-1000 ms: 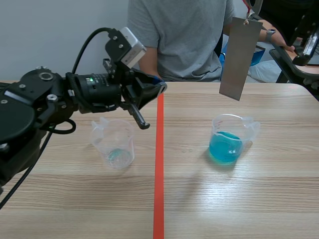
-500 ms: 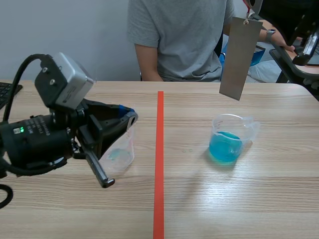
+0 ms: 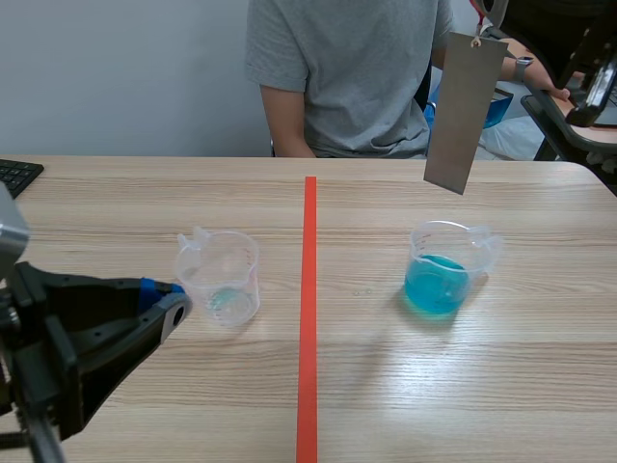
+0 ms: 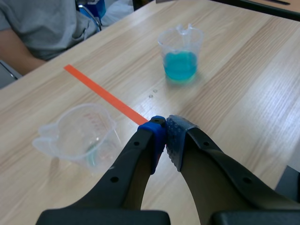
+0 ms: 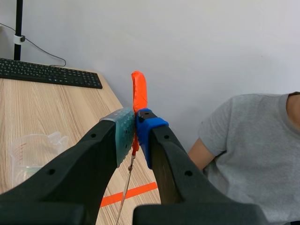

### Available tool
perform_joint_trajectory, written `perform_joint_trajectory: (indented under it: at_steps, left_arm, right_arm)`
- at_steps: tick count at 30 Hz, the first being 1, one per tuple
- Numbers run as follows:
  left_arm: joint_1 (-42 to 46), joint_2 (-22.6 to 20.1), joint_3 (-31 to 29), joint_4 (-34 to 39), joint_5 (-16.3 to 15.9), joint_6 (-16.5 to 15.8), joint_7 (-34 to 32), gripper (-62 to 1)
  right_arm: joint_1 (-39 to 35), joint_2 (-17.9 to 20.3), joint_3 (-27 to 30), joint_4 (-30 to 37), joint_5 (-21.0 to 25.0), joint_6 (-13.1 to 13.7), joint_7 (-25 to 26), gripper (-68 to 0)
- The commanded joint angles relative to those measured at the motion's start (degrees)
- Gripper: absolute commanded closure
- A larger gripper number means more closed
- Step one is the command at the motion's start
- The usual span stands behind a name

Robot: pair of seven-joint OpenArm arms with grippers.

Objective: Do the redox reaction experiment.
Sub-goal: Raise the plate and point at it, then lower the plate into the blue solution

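Observation:
An almost empty clear beaker (image 3: 219,275) stands left of the orange tape line. A beaker of blue liquid (image 3: 439,272) stands to its right. Above the blue beaker, and clear of it, hangs a grey metal strip (image 3: 466,111). In the right wrist view my right gripper (image 5: 135,119) is shut on the orange tag (image 5: 138,91) from which a thin string (image 5: 127,185) runs down. My left gripper (image 3: 174,305) is well above the table at the near left, shut on nothing, just short of the clear beaker (image 4: 82,136). The blue beaker (image 4: 181,54) lies well ahead of the left gripper (image 4: 165,127).
A person in a grey shirt (image 3: 347,77) sits across the table. A black keyboard (image 3: 14,174) lies at the far left edge. At the back right another table holds a hand with a wristwatch (image 3: 525,69).
My left arm has pulled back from above the clear beaker to the near left corner, its gripper still well above the table. The strip and both beakers have not moved.

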Motion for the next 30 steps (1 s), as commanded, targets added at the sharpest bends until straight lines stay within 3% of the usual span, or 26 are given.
perform_joint_trajectory:
  at_steps: [1, 6, 13, 30]
  left_arm:
    - [1.8, 0.0, 0.0, 1.1, -0.8, -0.2, -1.2, -4.0]
    - [6.2, 0.0, -0.2, 1.6, -0.7, 0.6, -2.5, -4.0]
    - [6.0, 0.0, -0.2, 1.6, -0.7, 2.5, -2.6, -4.0]
    - [6.0, 0.0, -0.2, 1.6, -0.7, 2.7, -2.6, -4.0]
  right_arm:
    - [1.3, 0.8, 1.2, 1.1, 1.1, 0.3, 1.0, -1.1]
    - [1.3, 0.8, 1.2, 1.1, 1.1, 0.3, 1.0, -1.1]
    - [1.3, 0.8, 1.2, 1.1, 1.1, 0.3, 1.1, -1.1]
    - [0.3, 0.8, 1.1, 1.1, -0.9, 0.3, 0.9, -1.1]
